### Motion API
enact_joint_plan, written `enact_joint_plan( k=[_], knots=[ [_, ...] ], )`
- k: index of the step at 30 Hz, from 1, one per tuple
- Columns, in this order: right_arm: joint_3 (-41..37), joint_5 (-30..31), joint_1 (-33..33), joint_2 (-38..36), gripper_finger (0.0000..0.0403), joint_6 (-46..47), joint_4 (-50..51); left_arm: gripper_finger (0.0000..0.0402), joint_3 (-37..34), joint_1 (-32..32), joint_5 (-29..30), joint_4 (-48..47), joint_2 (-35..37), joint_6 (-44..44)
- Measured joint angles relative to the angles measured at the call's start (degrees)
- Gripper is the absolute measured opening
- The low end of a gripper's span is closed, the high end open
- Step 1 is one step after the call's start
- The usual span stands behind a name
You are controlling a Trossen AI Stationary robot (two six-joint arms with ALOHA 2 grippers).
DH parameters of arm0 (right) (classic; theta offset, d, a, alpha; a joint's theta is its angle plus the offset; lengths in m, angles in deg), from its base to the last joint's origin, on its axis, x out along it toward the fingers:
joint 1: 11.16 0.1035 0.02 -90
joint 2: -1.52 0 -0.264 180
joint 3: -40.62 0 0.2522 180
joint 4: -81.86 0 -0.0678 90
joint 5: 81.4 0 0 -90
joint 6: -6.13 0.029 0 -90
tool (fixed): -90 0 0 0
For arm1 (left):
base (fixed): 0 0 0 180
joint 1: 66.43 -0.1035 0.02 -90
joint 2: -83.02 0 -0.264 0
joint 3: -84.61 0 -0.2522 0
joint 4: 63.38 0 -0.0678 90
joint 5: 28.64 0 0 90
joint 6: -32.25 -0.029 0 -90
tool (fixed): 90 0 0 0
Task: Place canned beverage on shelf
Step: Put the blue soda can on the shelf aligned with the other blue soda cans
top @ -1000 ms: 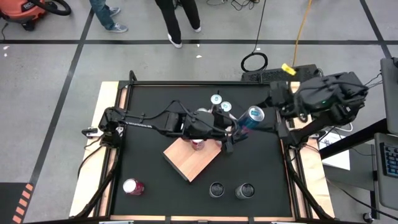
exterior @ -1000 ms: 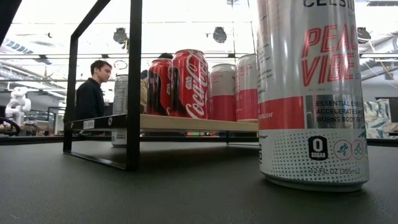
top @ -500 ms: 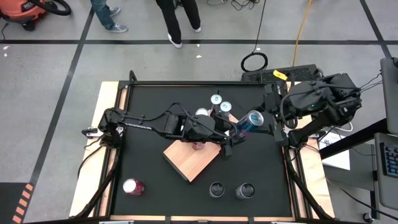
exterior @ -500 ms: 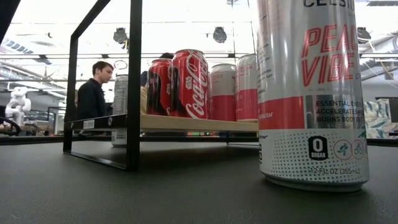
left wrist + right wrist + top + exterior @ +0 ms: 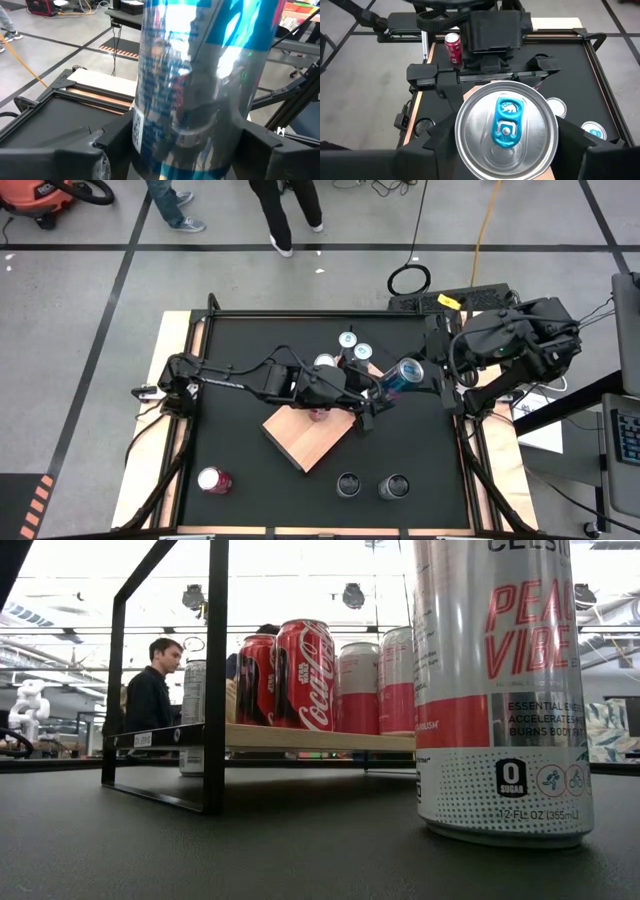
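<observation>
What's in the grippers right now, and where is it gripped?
The blue can, tilted in the air: left gripper around its lower body, right gripper at its top end.

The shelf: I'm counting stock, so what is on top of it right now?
Low view: on the shelf stand two red cans and two pink-and-white cans. Cans behind these would be hidden. From above, the left arm covers much of the board.
</observation>
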Motion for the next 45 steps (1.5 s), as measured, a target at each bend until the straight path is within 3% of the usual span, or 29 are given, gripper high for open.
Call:
enact_joint_plan(
  k=[15,24,37,45],
  knots=[
    [0.0,-0.8,0.0,0.0,0.0214,-2.3,1.6,0.0395,0.0,0.2,2.6,0.3,0.0,4.3],
    [-0.1,-1.3,-0.3,0.0,0.0213,-3.0,7.4,0.0398,0.1,1.8,2.8,-0.5,0.7,7.0],
    [-0.4,-1.0,-0.3,-3.9,0.0213,-10.0,6.9,0.0399,0.1,3.6,3.1,-6.8,3.6,13.6],
    [-11.6,-0.9,-0.3,-8.6,0.0213,-14.2,6.5,0.0399,0.1,4.7,6.5,-7.4,6.4,13.6]
  ],
)
